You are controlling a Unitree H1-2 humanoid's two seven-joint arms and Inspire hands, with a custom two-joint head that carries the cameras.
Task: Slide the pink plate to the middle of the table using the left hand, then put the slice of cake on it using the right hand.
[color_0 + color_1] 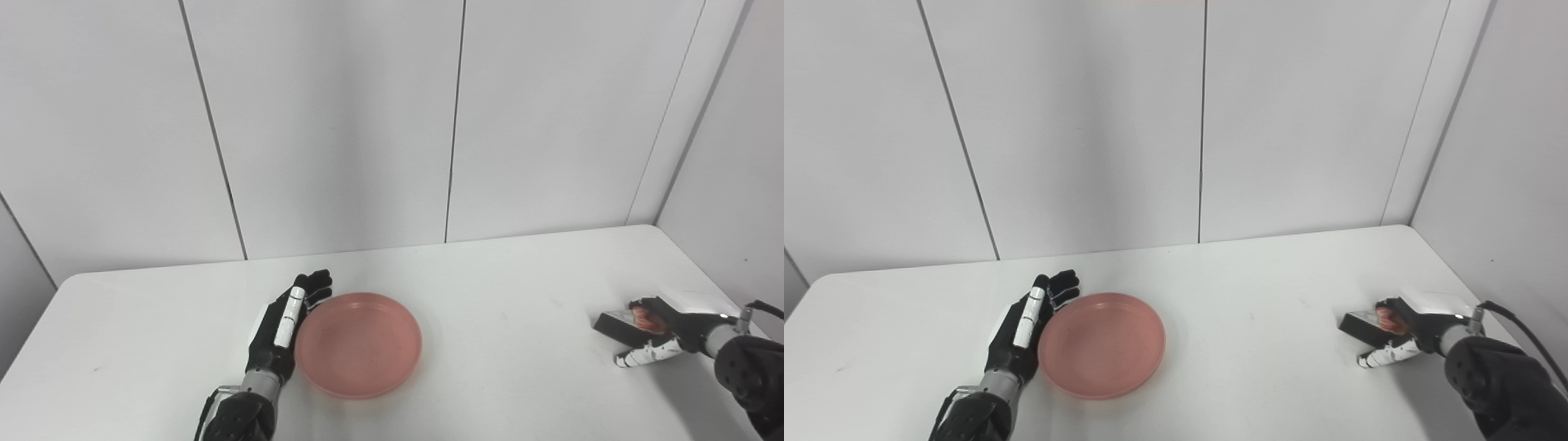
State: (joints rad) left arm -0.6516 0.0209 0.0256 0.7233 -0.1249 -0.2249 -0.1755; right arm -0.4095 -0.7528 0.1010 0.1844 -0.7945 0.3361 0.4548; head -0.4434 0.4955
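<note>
Slice of cake (637, 321) partly hidden by right hand (658, 327).

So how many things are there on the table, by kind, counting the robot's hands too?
Plates: 1, the pink plate
Cake slices: 1, the slice of cake
Hands: 2, the left hand beside the plate and the right hand at the cake
Total: 4

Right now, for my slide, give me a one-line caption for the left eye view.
Left hand flat against the pink plate's left rim; right hand closing around the cake slice at the table's right edge.
</note>
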